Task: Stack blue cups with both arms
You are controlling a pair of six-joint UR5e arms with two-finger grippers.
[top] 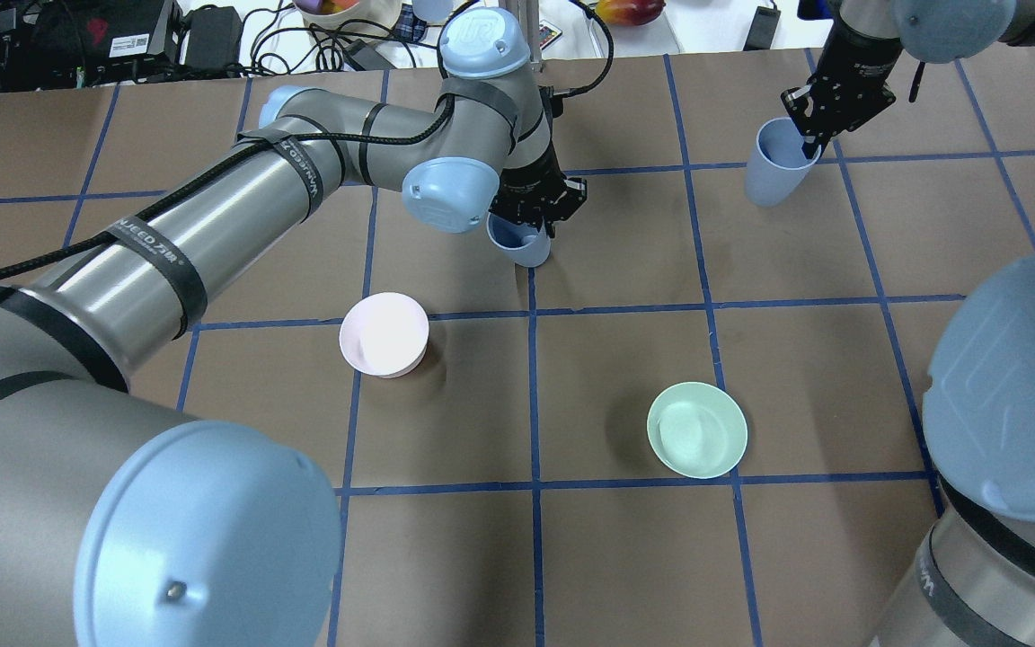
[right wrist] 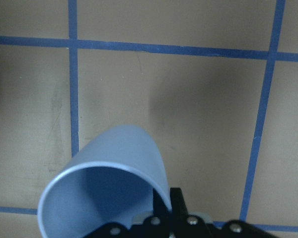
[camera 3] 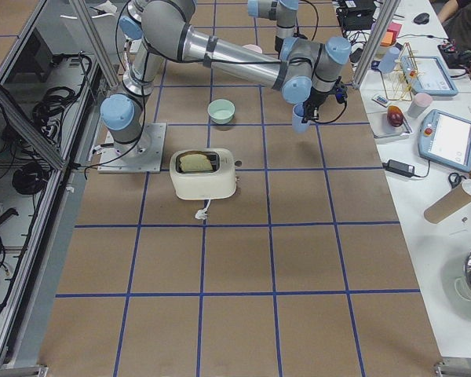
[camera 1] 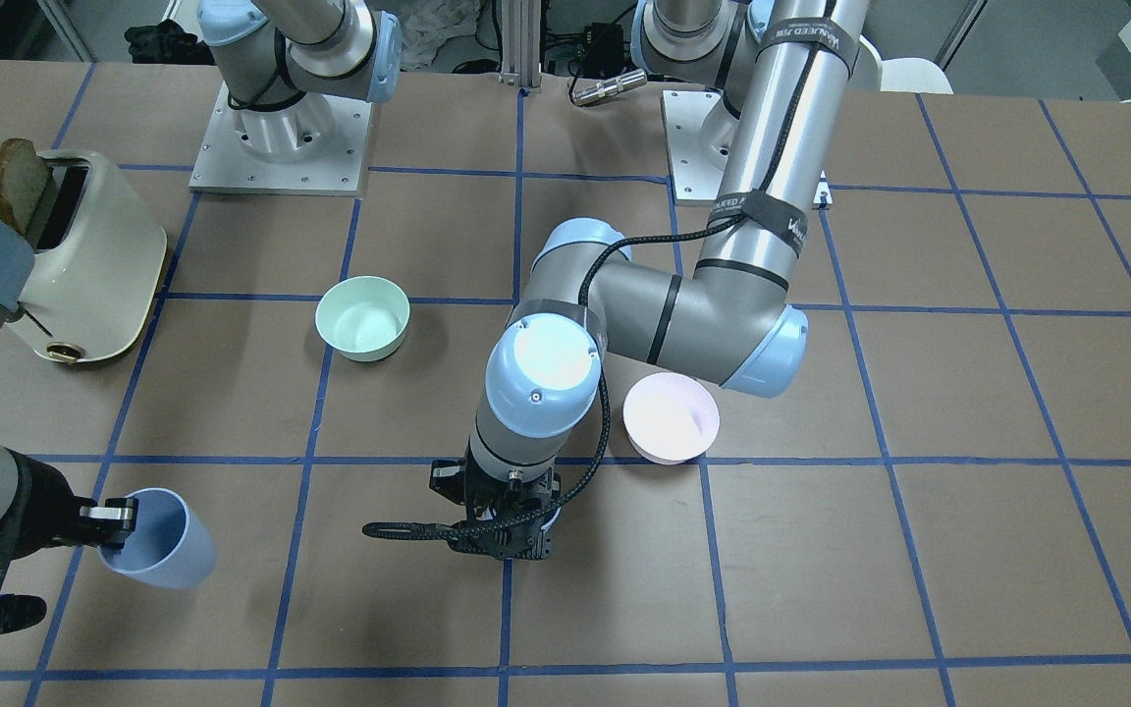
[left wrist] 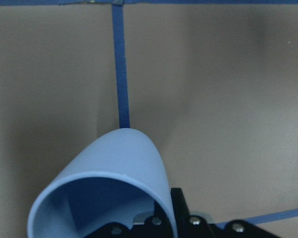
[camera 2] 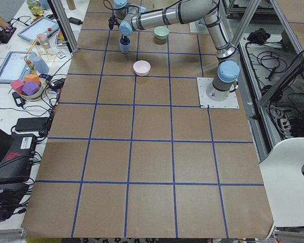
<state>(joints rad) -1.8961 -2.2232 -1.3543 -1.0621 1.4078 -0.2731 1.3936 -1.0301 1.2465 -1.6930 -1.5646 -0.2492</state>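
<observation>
My left gripper (top: 535, 202) is shut on the rim of one pale blue cup (top: 522, 247), held tilted near the table's middle on the far side. The left wrist view shows that cup (left wrist: 119, 163) with one finger (left wrist: 181, 213) pressed on its wall. In the front view the left wrist hides it. My right gripper (top: 827, 112) is shut on the rim of the second blue cup (top: 774, 166), far right. That cup is tilted in the front view (camera 1: 158, 540), and also shows in the right wrist view (right wrist: 119, 153). The two cups are well apart.
A pale pink bowl (top: 384, 334) sits left of centre, close to the left arm's elbow. A mint green bowl (top: 697, 429) sits right of centre. A cream toaster (camera 1: 94, 265) with a slice of toast (camera 1: 18, 177) stands on the right arm's side.
</observation>
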